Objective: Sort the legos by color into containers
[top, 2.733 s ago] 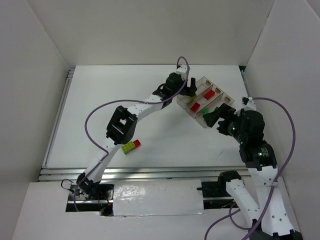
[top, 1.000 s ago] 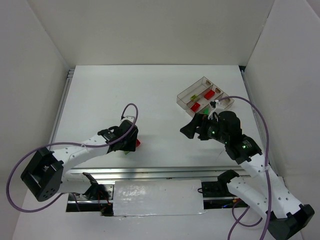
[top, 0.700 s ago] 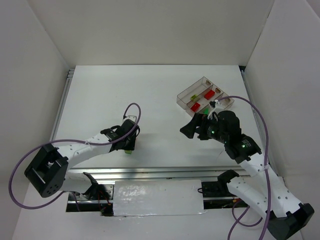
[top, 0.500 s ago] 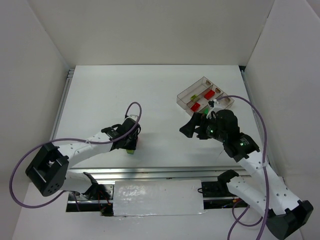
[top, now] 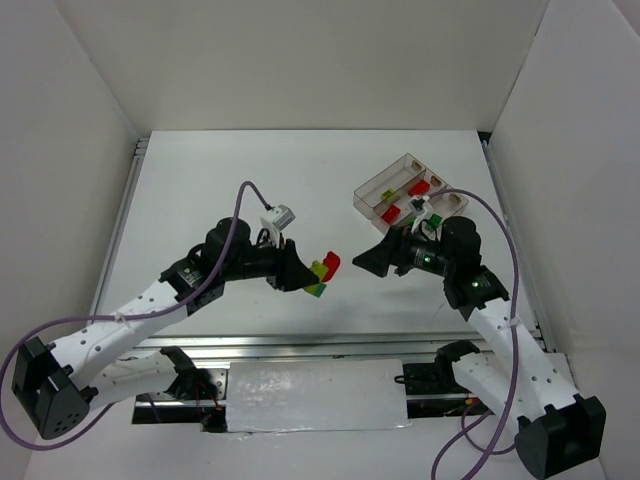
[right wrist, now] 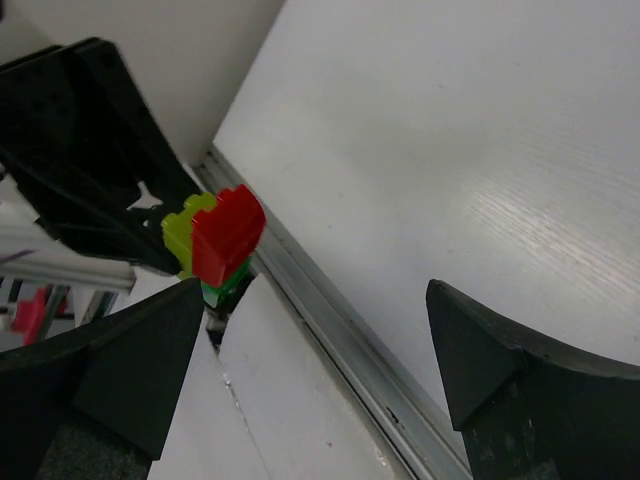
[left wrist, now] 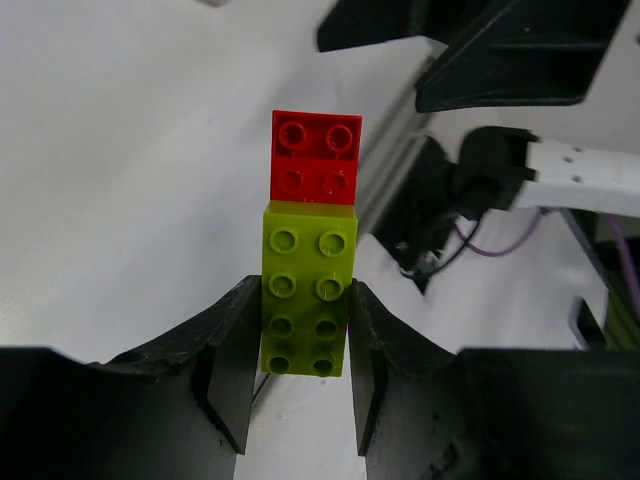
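Note:
A stuck-together stack of legos (top: pixel 322 273) hangs above the table's near middle, with my left gripper (top: pixel 300 270) shut on it. In the left wrist view, the fingers (left wrist: pixel 232 355) clamp the yellow-green brick (left wrist: pixel 307 290), and a red brick (left wrist: pixel 316 158) sticks out beyond it. The right wrist view shows the same red brick (right wrist: pixel 228 232) with a green one (right wrist: pixel 225 285) beneath it. My right gripper (top: pixel 365 262) stands open a little to the right of the stack, facing it, with nothing between its jaws. The containers (top: pixel 372 187) sit at the back right and hold red and green bricks.
An aluminium rail (top: pixel 300 345) runs along the table's near edge. White walls close in the left, back and right sides. Purple cables (top: pixel 243 200) loop off both arms.
My left gripper has shut on the brick stack, lifted it off the table and carried it right towards the right gripper. The right arm has come away from the containers toward the stack, and a little lower.

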Controlling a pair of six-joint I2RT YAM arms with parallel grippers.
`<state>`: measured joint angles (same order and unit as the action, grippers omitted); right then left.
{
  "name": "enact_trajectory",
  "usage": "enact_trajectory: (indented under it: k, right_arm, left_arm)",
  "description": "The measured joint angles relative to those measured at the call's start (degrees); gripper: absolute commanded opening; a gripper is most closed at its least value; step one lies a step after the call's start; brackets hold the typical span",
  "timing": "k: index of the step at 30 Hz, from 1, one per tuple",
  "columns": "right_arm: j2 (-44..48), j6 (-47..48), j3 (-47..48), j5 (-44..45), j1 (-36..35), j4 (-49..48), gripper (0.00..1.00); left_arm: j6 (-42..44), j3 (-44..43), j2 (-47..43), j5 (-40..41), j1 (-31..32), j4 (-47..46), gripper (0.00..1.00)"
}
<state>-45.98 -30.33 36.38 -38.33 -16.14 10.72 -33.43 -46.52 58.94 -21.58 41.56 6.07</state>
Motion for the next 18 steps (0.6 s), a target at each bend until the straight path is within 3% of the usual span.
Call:
enact_trajectory:
  k: [8,13,18]
  right_arm:
    - [2.3,-0.5,-0.1,-14.8,1.1,-11.3,0.95]
    - [1.2,-6.4,-2.5,-22.3,1.2,-22.6,0.86]
    - [0.3,-10.2,-4.2,-26.2,1.0,-27.8,0.85]
  left_arm:
    - [-3.2,2.1,-0.3,-17.5,0.0,-13.2,0.0]
    - [-4.7,2.3,-0.2,-21.8,0.0,-16.7,0.0]
    - [-5.9,2.3,0.2,-22.4,0.0,-18.6,0.0]
